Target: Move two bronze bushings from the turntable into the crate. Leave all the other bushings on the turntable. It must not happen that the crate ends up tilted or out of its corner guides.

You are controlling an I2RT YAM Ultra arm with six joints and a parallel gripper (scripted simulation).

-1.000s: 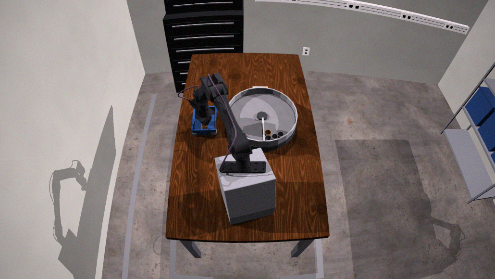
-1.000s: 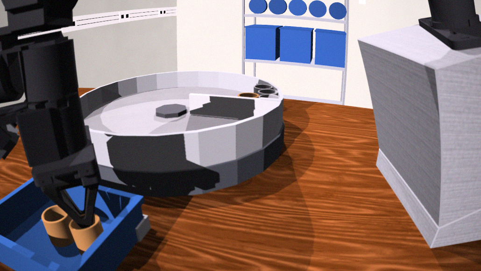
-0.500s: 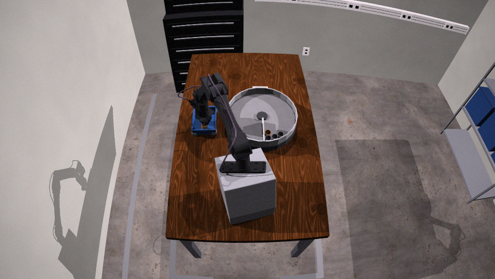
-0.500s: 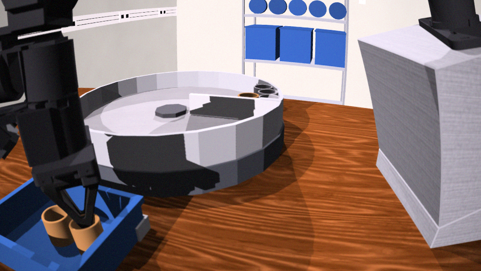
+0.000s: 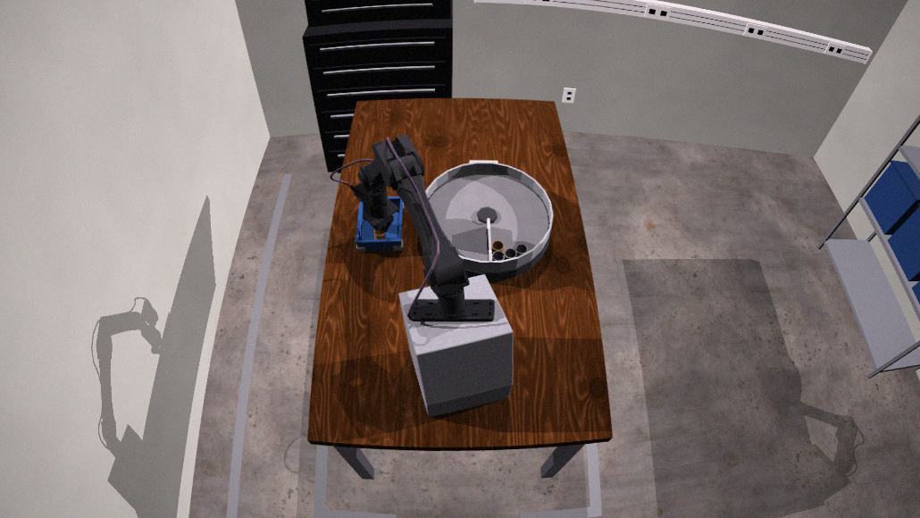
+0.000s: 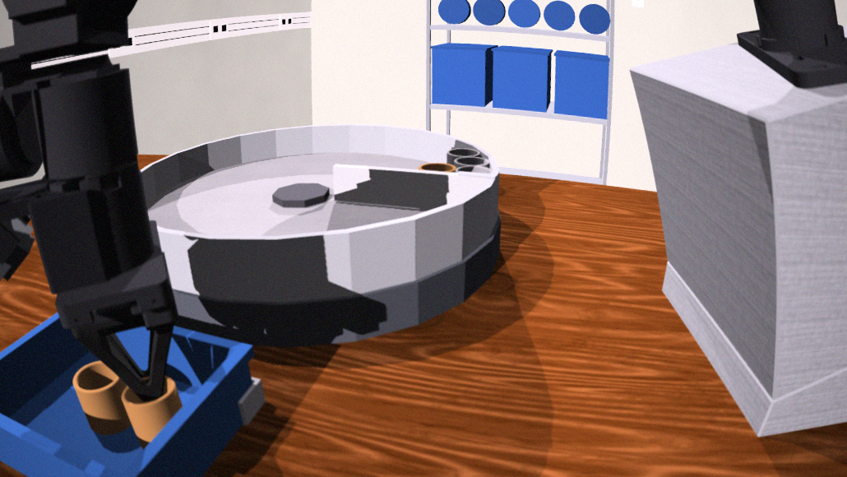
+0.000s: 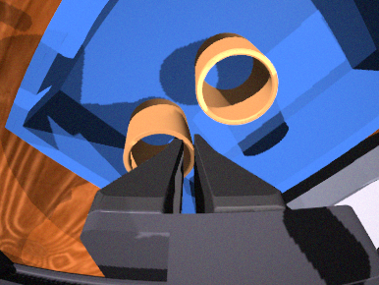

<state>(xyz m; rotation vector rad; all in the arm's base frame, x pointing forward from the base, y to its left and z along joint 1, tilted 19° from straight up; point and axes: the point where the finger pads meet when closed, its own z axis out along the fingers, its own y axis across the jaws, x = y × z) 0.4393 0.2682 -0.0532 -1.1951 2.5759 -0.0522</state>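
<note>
With our jaws clenched on the wall of a bronze bushing (image 6: 150, 409) inside the crate (image 6: 201, 409), we should lower it beside the other bushing (image 6: 97, 391), then release.

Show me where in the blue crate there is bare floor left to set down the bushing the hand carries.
The hand grips a bronze bushing by its wall inside the crate. Bare crate floor lies along the far wall, beyond both bushings. It is crowded at the middle, where the other bronze bushing stands close beside the held one.
</note>
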